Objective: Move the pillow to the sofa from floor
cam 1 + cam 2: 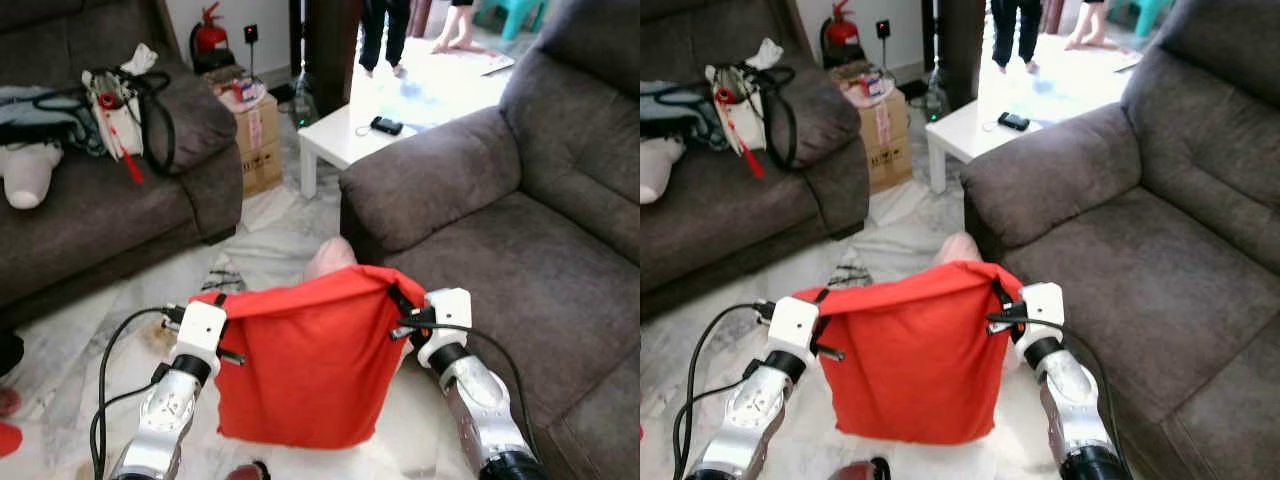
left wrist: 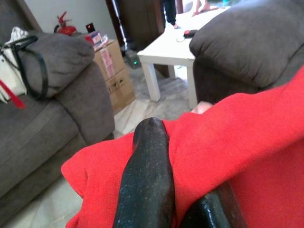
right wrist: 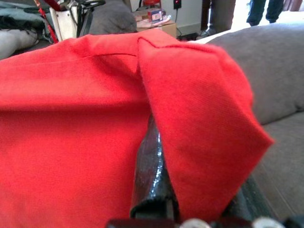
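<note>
head stereo: down-forward (shared scene) | wrists: close on pillow (image 2: pixel 228 142)

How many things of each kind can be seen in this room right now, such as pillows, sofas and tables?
Red pillow, held off the floor between the left gripper and right gripper: 1
Grey sofas: 2
White table: 1
Cardboard boxes: 2
Fire extinguisher: 1
Total: 7

Matt red cloth pillow (image 1: pixel 305 365), rough grey fabric sofa (image 1: pixel 520 260), glossy marble floor (image 1: pixel 265 245)
</note>
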Controlling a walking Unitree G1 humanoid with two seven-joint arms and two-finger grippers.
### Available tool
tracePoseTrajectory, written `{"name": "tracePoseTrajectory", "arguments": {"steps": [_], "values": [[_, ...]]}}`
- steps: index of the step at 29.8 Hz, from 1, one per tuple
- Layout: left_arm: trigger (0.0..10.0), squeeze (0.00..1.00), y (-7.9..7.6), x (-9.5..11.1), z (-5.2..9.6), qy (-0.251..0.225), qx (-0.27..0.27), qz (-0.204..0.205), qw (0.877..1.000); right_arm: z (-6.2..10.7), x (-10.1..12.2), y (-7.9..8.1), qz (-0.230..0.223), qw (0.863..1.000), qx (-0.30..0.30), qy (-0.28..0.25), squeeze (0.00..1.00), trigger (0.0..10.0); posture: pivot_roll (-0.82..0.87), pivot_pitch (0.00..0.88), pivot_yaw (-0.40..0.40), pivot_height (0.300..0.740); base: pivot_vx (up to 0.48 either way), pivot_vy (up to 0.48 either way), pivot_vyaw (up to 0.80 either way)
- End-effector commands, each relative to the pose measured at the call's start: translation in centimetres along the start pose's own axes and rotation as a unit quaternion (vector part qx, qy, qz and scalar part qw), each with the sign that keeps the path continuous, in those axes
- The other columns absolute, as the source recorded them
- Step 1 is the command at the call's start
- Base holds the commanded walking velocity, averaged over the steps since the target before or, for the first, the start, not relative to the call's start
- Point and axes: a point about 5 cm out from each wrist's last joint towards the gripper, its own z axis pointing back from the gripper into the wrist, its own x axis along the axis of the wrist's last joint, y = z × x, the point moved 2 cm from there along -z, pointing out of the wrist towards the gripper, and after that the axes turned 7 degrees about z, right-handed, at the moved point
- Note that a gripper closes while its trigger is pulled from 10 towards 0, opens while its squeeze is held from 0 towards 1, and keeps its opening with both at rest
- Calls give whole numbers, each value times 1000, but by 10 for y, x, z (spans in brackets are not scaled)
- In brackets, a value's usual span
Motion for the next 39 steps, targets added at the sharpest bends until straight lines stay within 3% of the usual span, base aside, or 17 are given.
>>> {"name": "tracePoseTrajectory", "arguments": {"steps": [1,15,18,26,28,30,39], "values": [[10000,0,4,21,-11,-44,15,6,999,-4,14,-19,-2,999,-40,-29,0,10000,134,18,-22,740,0,0,-800],[10000,0,-9,23,-18,-50,-5,-9,999,-4,11,-16,-5,998,-54,-28,0,10000,121,0,-15,740,0,0,-800],[10000,0,-14,28,-21,-58,-20,-12,998,-6,11,-12,0,998,-54,-30,0,10000,134,0,-6,740,0,-477,-800],[10000,0,-8,28,-26,-54,-21,-5,998,-10,17,-8,3,997,-58,-43,0,10000,117,0,8,740,0,-157,-800],[10000,0,-3,31,-27,-56,-25,-7,998,-14,23,5,10,998,-32,-58,0,10000,128,0,15,740,0,0,-800],[10000,0,-2,31,-27,-56,-24,-8,998,-15,24,7,7,998,-33,-60,0,10000,129,0,16,740,0,0,-800],[10000,0,-5,27,-25,-52,-23,-6,998,-18,26,10,3,997,-34,-62,0,10000,121,0,4,740,0,0,-800]]}}
